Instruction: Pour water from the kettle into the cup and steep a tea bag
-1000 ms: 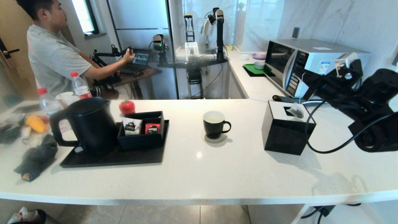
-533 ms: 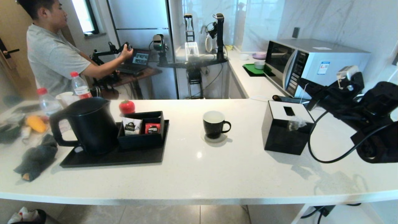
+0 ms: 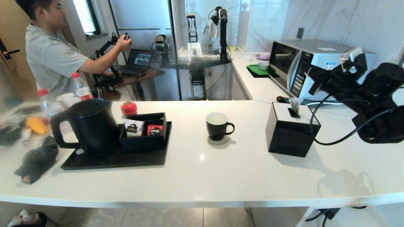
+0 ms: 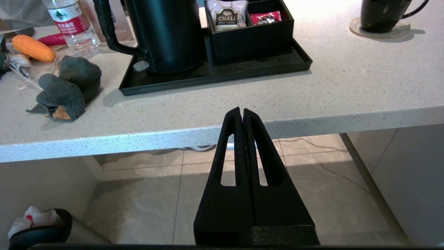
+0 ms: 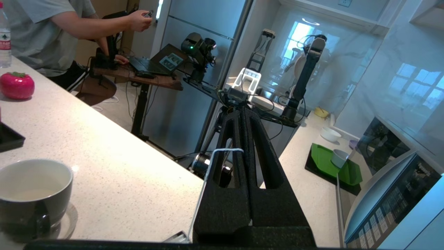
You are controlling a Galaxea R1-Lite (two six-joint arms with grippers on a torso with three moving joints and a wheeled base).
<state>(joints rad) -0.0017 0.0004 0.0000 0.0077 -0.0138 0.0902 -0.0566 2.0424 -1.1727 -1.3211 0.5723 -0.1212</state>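
Note:
The matte black kettle stands at the left end of a black tray. The black cup, white inside, sits on a coaster mid-counter. My right gripper is raised right of the cup, shut on the thin white string. From it the tea bag hangs just over the slot of a black box; the pouch is out of the right wrist view. My left gripper is shut and empty, low before the counter's front edge.
A black organiser on the tray holds a white sachet and a red sachet. Bottles, a paper cup, a corn cob and a dark cloth crowd the counter's left end. A microwave stands behind the box. A person sits at the back left.
The right gripper dipped and then rose again. The tea bag swung down in front of the black box and now hangs higher, over the box's slot.

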